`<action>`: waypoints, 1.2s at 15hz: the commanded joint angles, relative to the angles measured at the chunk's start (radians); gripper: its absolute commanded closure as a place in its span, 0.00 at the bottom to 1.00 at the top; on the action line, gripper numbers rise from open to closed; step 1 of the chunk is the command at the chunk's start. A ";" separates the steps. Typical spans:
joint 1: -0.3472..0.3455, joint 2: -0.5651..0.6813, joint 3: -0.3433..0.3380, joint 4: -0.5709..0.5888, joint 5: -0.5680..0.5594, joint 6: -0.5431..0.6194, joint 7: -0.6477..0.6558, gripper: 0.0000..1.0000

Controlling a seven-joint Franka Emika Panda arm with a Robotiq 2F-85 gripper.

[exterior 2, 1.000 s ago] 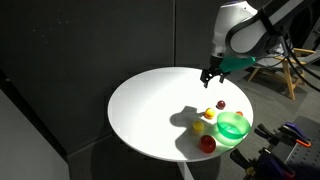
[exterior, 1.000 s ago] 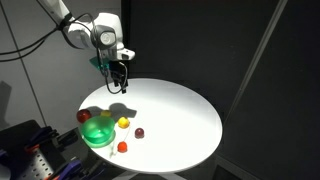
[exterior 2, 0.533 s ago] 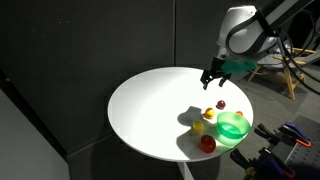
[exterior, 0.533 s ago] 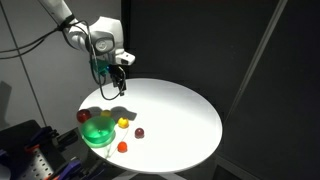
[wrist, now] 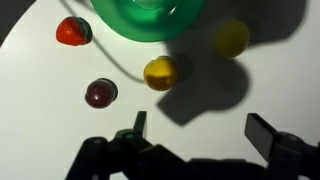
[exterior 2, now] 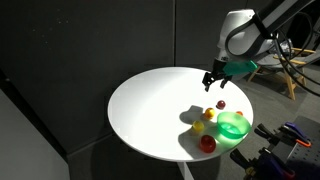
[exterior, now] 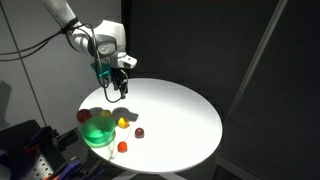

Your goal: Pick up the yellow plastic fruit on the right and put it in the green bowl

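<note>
The fruit (wrist: pixel 231 38) is small, round and plain yellow, dimmed by shadow, lying on the table (wrist: pixel 40 120) just beside the bowl (wrist: pixel 112 20). The gripper (wrist: pixel 200 128) hangs apart from it, fingers spread wide, empty.

A round white table (exterior 2: pixel 150 110) carries everything. Reading it as a clock face in an exterior view, the green bowl (exterior 2: pixel 243 128) sits near the 4 o'clock rim. Around the bowl lie:

- the yellow plastic fruit (exterior 2: pixel 198 127) at 9 o'clock
- a second yellow piece (exterior 2: pixel 209 113) at 10 o'clock
- a dark red piece (exterior 2: pixel 221 104) at 11 o'clock
- a red piece (exterior 2: pixel 207 143) at 7 o'clock

In the wrist view, an orange-red piece (wrist: pixel 73 30) lies at the bowl's 8 o'clock.
</note>
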 commanded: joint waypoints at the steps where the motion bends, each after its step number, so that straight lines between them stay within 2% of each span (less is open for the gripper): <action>1: 0.005 0.019 -0.022 0.036 -0.057 -0.042 -0.016 0.00; 6: 0.010 0.034 -0.026 0.049 -0.099 -0.052 -0.022 0.00; 18: 0.010 0.035 -0.023 0.031 -0.078 -0.022 -0.020 0.00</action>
